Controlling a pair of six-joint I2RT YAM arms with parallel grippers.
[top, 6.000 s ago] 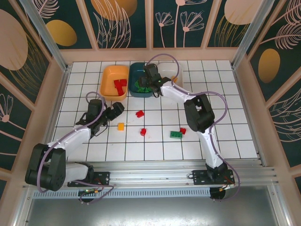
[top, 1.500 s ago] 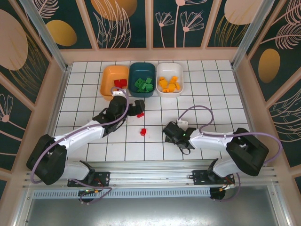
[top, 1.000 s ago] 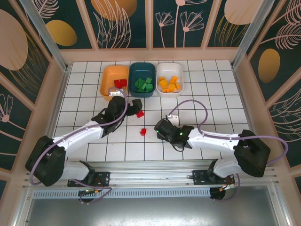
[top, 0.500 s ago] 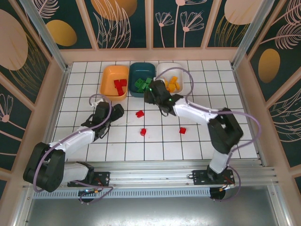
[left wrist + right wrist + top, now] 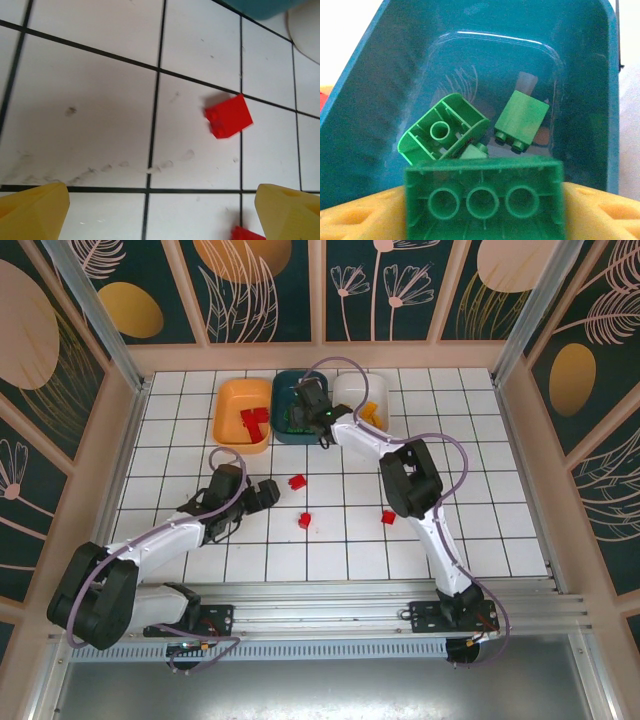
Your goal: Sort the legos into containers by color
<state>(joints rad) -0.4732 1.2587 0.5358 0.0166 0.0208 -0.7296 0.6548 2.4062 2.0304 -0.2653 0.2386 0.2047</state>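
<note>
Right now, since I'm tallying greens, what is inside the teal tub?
At least two green bricks lie in the teal tub, one upturned. The held green brick in the right gripper hides the near floor.

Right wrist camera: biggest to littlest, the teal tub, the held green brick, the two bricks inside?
Largest: teal tub
held green brick, though nearness to the camera inflates it
upturned hollow green brick
small green brick

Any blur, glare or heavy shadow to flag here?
Top external: even light, sharp. Left wrist: soft grey shadow on the tiles left of the red brick; fingertips at the bottom corners out of focus. Right wrist: thin glare streak inside the teal tub; the held green brick slightly soft.
</note>
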